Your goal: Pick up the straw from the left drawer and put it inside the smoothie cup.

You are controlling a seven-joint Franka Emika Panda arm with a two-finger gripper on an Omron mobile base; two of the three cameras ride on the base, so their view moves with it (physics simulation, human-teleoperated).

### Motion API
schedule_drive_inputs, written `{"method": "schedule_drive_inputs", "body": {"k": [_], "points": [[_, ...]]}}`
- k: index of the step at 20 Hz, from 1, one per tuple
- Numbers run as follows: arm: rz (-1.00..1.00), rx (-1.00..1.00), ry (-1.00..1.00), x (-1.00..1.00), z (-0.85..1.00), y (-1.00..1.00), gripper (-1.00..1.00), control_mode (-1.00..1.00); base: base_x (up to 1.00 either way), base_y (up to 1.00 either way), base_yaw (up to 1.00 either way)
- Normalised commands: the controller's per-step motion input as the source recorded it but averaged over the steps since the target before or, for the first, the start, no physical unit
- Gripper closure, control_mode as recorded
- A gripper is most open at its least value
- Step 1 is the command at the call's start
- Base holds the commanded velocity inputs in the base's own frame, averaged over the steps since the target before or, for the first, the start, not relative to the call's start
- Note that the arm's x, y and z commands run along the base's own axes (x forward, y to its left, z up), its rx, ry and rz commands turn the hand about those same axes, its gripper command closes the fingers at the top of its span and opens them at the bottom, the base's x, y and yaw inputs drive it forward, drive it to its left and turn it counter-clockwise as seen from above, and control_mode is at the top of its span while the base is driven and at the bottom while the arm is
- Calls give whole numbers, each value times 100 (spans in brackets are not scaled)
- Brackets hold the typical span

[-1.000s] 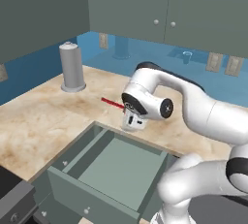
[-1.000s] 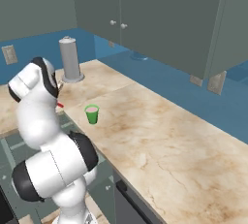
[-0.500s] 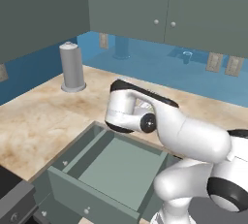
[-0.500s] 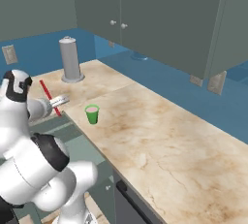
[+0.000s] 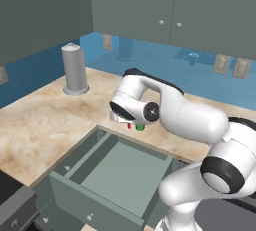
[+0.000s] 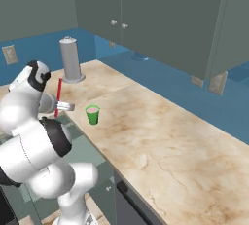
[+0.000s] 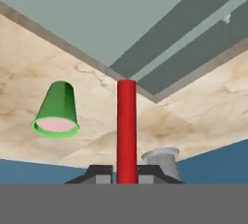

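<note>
Two-finger gripper [image 7: 126, 178] clamped on thin red straw [image 7: 126, 128], near small green smoothie cup [image 7: 56, 110]; a misaligned descent could tip the cup

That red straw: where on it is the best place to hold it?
Near one end, squeezing its thin sides, as the pincer holds the straw now. It stands nearly upright with most of its length free, ready for lowering into the smoothie cup.
</note>
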Motion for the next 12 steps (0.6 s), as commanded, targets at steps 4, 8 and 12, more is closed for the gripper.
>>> {"method": "schedule_drive_inputs", "body": {"k": [4, 8, 12], "points": [[-12, 39, -14, 14, 1, -57, 100, -100, 0, 0, 0], [-9, 21, -36, 0, 0, -45, 100, -100, 0, 0, 0], [-9, 5, -40, 0, 0, -19, 100, -100, 0, 0, 0]]}}
